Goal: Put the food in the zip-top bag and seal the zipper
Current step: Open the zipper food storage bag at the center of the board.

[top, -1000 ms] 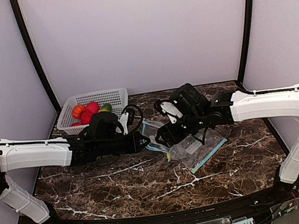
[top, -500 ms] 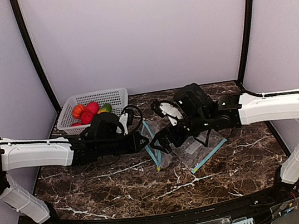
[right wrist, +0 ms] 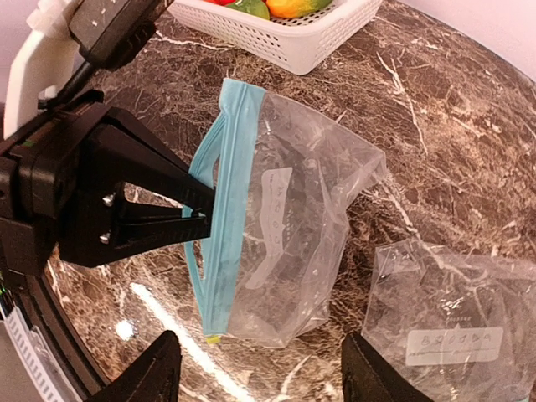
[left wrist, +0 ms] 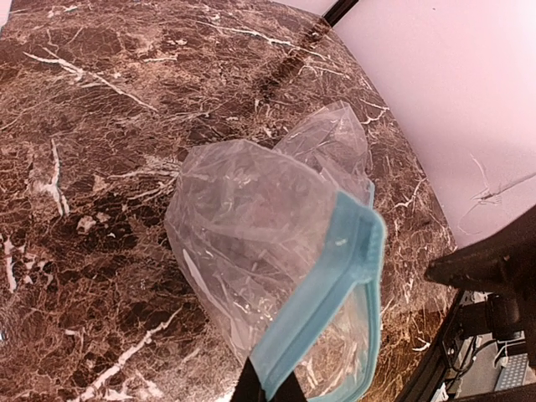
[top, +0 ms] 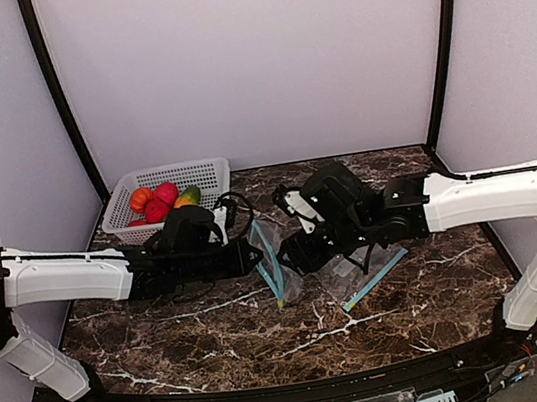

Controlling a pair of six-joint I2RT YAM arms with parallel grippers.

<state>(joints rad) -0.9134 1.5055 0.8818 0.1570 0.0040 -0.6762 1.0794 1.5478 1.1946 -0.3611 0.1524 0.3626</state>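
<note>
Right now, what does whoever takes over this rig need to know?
Left gripper: shut on the zipper strip of the bag, holding it upright.
Right gripper: open, close to the bag, holding nothing.
Fruit: in the basket at the far left; none bagged.
A second bag lies flat on the table.
Done: bag picked up by its zipper edge.
Left: spread the mouth, load the fruit, seal the zipper.

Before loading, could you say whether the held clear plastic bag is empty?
Empty: the clear, blue-zippered plastic bag shows nothing inside.
</note>
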